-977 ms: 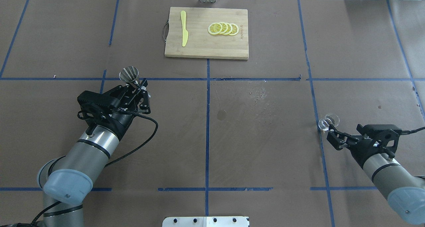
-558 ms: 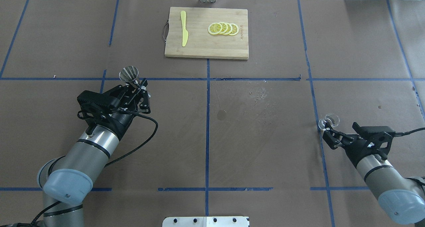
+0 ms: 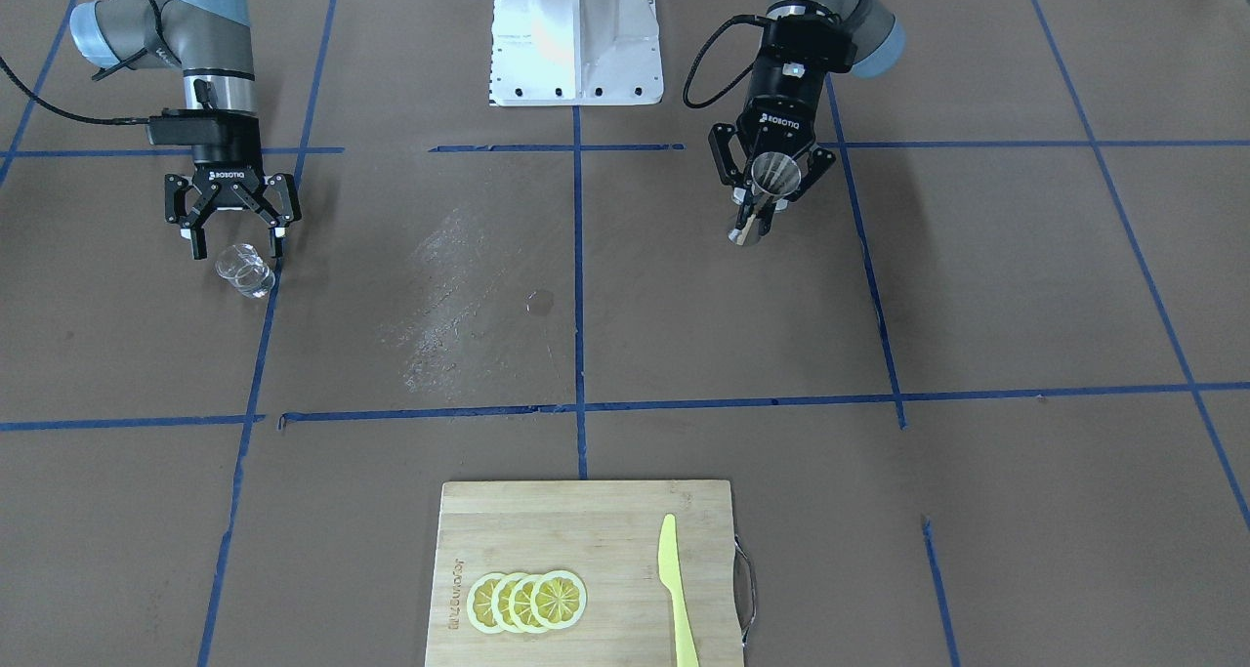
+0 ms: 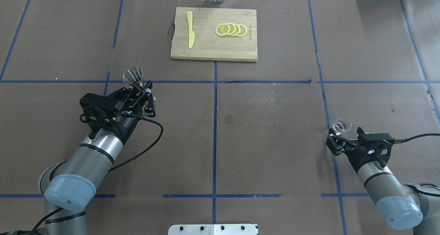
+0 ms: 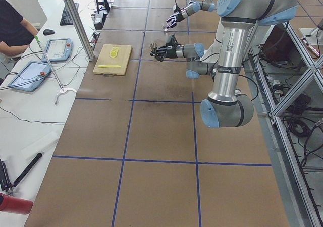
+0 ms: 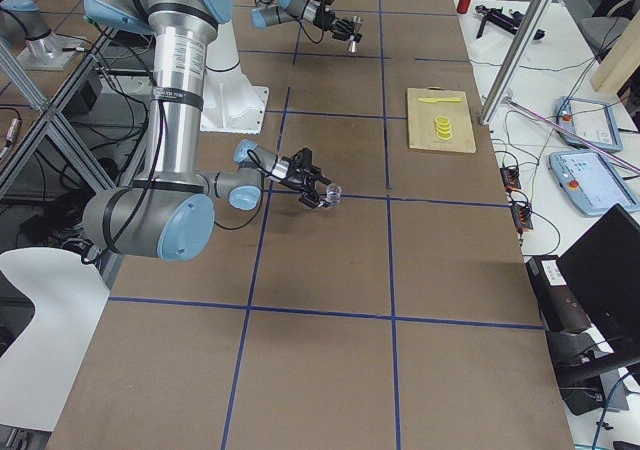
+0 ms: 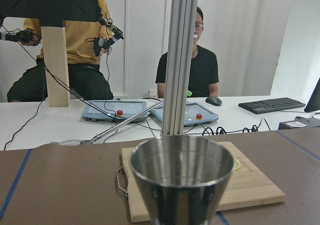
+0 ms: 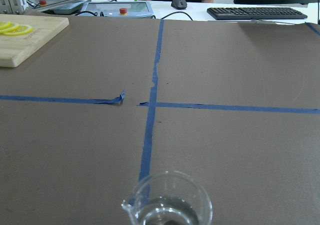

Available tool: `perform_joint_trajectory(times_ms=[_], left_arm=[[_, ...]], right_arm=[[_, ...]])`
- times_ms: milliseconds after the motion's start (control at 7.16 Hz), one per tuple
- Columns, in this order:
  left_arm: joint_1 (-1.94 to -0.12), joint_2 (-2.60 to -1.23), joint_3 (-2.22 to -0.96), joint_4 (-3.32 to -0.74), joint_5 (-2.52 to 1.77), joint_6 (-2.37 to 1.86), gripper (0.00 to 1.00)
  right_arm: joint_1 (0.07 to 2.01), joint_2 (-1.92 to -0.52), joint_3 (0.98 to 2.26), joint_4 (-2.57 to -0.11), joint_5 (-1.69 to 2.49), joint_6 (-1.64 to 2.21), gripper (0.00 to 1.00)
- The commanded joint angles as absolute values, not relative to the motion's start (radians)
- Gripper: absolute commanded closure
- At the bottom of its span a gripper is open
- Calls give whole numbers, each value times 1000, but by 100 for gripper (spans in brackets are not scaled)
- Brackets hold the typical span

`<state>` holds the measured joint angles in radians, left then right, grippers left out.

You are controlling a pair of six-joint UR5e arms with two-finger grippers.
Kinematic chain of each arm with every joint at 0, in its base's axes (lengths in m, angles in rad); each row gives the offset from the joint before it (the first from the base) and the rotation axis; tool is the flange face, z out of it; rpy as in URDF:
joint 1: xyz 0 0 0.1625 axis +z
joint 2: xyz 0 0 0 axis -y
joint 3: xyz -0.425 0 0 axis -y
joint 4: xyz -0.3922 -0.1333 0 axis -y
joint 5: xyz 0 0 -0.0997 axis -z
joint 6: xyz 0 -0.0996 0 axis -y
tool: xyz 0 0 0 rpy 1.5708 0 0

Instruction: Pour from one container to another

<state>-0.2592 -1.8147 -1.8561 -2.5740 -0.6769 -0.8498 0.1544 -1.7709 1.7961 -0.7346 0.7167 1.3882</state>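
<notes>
The steel jigger [image 4: 134, 77] is held above the table with my left gripper [image 4: 141, 89] shut on its narrow waist. Its open mouth fills the left wrist view as the jigger [image 7: 182, 177], and from the front the jigger [image 3: 776, 173] sits between the jaws. The clear glass cup [image 4: 341, 125] stands on the table at the right. My right gripper [image 4: 344, 138] is open just behind it, fingers apart from the glass. In the front view the cup [image 3: 245, 270] lies just beyond the right gripper [image 3: 237, 249]. The cup [image 8: 168, 205] sits low in the right wrist view.
A wooden cutting board [image 4: 206, 49] at the far middle carries lemon slices [image 4: 231, 30] and a yellow plastic knife [image 4: 190, 29]. A scuffed, stained patch [image 4: 264, 104] marks the brown paper at centre. Blue tape lines [image 4: 215, 125] cross the table. People sit beyond the far edge.
My right arm has come down and a little closer to the cup and its wrist has swung leftward; the cup has stayed in place. The left arm and jigger have not moved.
</notes>
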Motion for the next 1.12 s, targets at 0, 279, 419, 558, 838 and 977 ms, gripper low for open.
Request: perform_joint_trajectory(times_ms=[0, 279, 419, 558, 838, 977], left_arm=[[-259, -1815, -1855, -2574, -678, -850, 100], [-261, -1815, -1855, -2574, -676, -850, 100], [-261, -1815, -1855, -2573, -676, -850, 100], [-261, -1815, -1855, -2572, -676, -850, 100], [-261, -1818, -1847, -2574, -676, -850, 100], [-259, -1819, -1847, -2574, -676, -850, 100]], right_arm=[[153, -1730, 1750, -718, 716, 1376, 0], [158, -1732, 1744, -684, 713, 1341, 0], [161, -1732, 1744, -684, 712, 1341, 0], [167, -1732, 1744, -684, 712, 1341, 0], [186, -1730, 1726, -684, 712, 1339, 0], [199, -1723, 1724, -684, 715, 1336, 0]])
